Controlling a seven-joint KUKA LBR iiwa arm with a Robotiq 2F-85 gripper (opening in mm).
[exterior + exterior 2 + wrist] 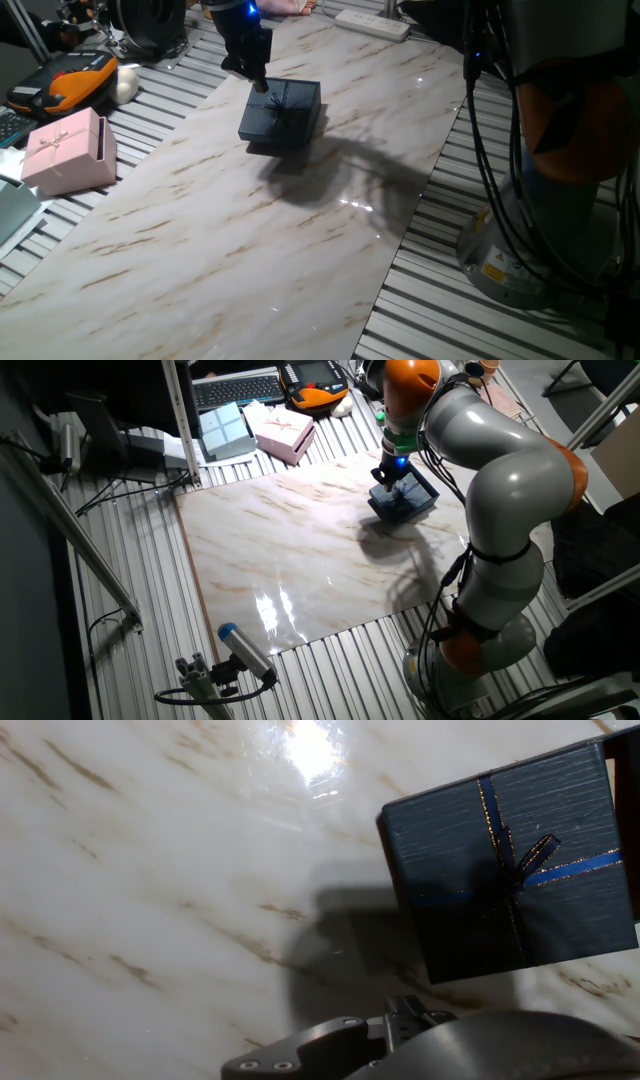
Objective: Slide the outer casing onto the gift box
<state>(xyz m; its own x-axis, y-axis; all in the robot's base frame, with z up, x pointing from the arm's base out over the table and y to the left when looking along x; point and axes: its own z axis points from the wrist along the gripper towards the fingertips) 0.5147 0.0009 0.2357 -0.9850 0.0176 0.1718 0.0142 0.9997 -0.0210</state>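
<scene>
Gripper [262, 82]: positioned high up and to one side of the outer casing [283, 107], fingertips well above its top face. Fingers shut on nothing, though hard to make out: in one fixed view the fingers merge with the dark casing, in the other fixed view they are too small, and the hand view shows only part of the hand's metal base at 6 o'clock. There is no contact with the casing. A blue light glows on the hand body above the fingers.

Outer casing: dark navy, square, lying on the marble tabletop [250, 230] toward the 12 o'clock end of the slab in one fixed view. It sits tilted and slightly raised, with a dark edge visible beneath at its 4 o'clock side; whether this is the gift box cannot be told. In the hand view the casing [510, 870] lies at 2 o'clock, with its blue, gold-edged ribbon crossed and knotted near the centre.

Pink box [68, 152]: off the slab at 9 o'clock, on the slatted bench, bow on top, well apart from the casing.

Writing: a yellow label shows on the robot base [520, 260] at 4 o'clock, text too small to read. No readable brand elsewhere.
</scene>
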